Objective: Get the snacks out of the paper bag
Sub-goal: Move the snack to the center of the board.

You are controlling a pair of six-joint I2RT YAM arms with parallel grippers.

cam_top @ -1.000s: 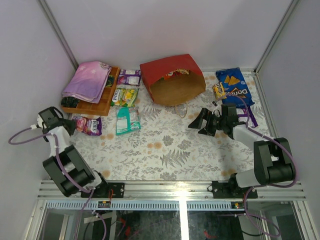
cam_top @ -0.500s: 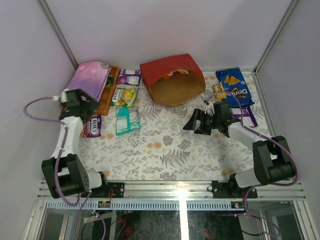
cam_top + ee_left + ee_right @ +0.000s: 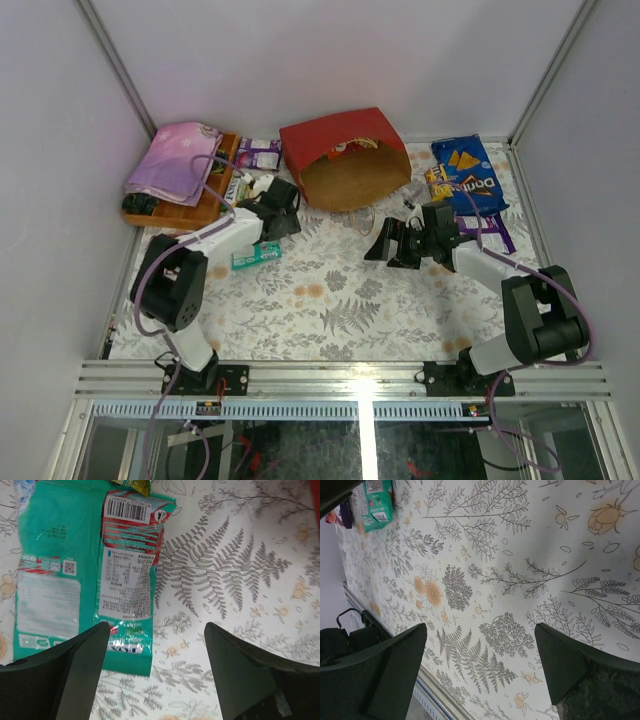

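"Doritos" on the blue bag (image 3: 466, 176)

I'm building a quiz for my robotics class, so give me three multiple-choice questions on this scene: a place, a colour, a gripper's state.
1. Where is the Doritos bag relative to the paper bag? A inside it; B to its right; C to its left.
2. The pouch beside the left gripper is: A orange; B black; C teal.
3. The right gripper is: A open, empty; B shut on a packet; C shut, empty.
Key: 1 B, it lies right of the bag. 2 C, the left wrist view shows teal film. 3 A, only tablecloth between its spread jaws.
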